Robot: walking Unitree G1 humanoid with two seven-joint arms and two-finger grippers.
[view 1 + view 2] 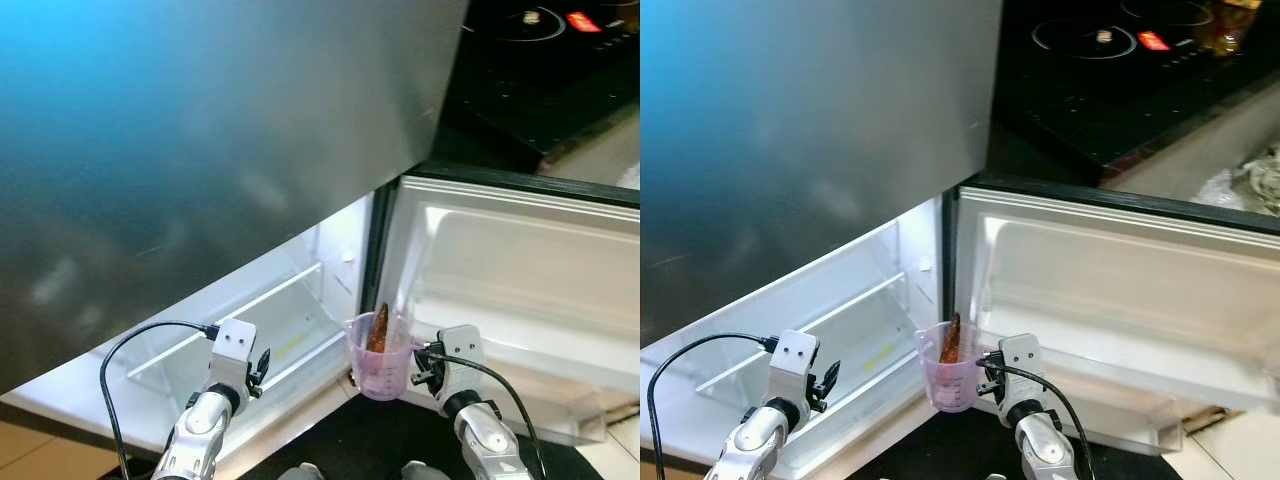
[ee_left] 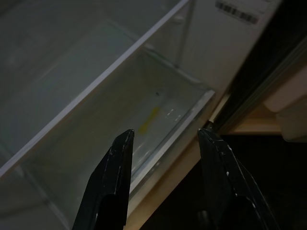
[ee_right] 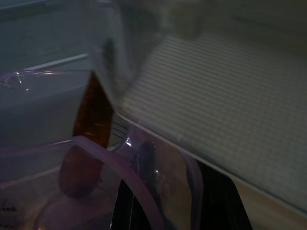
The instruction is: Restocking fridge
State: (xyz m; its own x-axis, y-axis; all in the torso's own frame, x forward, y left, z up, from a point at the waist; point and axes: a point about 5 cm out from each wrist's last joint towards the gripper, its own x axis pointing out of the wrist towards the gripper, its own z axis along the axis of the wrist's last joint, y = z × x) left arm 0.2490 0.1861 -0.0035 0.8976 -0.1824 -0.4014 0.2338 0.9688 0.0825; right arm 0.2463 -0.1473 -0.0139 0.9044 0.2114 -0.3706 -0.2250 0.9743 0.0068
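Note:
A clear, purple-tinted measuring cup [image 1: 380, 368] hangs in front of the open fridge with a long brown-orange piece of food [image 1: 381, 330] standing in it. My right gripper [image 1: 427, 366] is shut on the cup's handle [image 3: 144, 177], just right of the cup. Behind the cup is the gap between the fridge compartment and its open door. My left gripper [image 1: 259, 369] hovers open and empty in front of the clear bottom drawer [image 2: 158, 110] of the fridge. Its two black fingers [image 2: 112, 177] frame the drawer's front edge.
A large grey upper door [image 1: 200, 150] overhangs the fridge at the left. The open lower door [image 1: 520, 290] with its white door shelf stretches to the right. A black cooktop [image 1: 1120, 60] lies behind. A yellow smear [image 2: 146, 123] marks the drawer's floor.

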